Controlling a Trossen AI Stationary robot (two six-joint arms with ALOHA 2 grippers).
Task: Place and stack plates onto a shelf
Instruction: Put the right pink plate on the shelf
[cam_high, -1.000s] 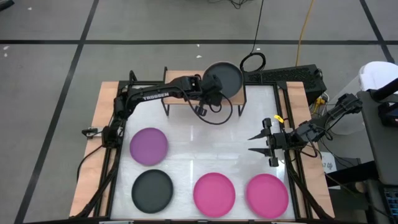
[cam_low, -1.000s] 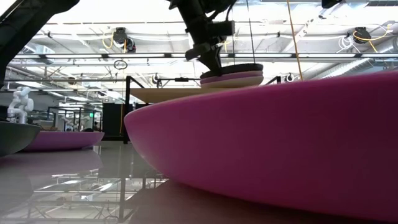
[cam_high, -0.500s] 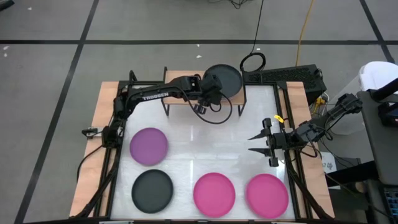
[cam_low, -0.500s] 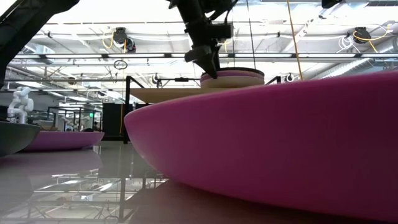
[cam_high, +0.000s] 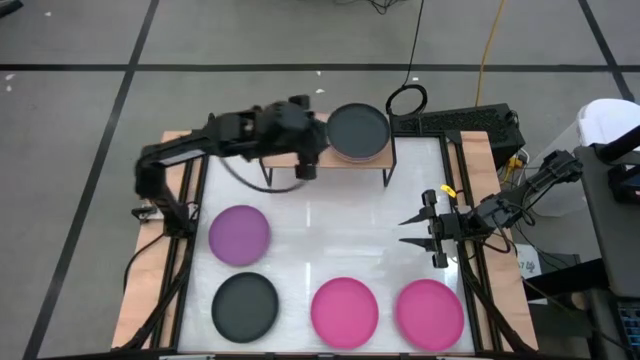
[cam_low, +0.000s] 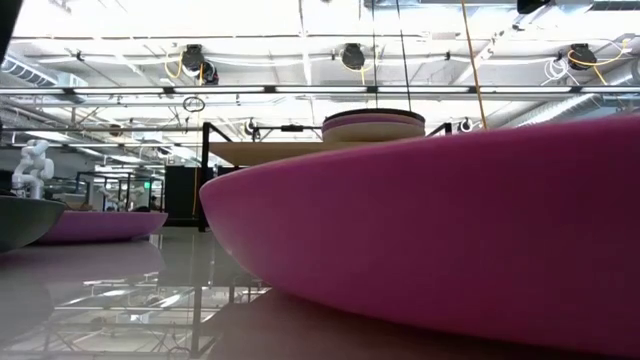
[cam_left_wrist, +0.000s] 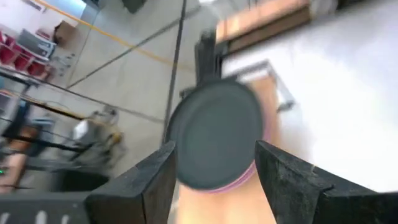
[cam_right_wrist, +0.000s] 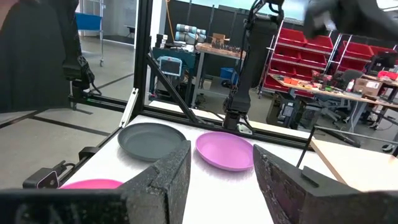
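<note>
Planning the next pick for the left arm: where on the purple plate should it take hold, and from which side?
Take the purple plate by its rim, one finger over the edge and one under it. It lies flat on the white table, so only the raised edge offers a pinch. The edge toward the shelf looks best: the left hand is already there, open and empty, and the black plate crowds the opposite side.

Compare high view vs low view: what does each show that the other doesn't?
Only the high view: the left gripper beside the shelf, the right gripper open over the table's right side, and four loose plates counted: purple, black, two pink. Only the low view: the stack's layers side-on, and the room behind. Both: the dark-topped stack on the shelf.
</note>
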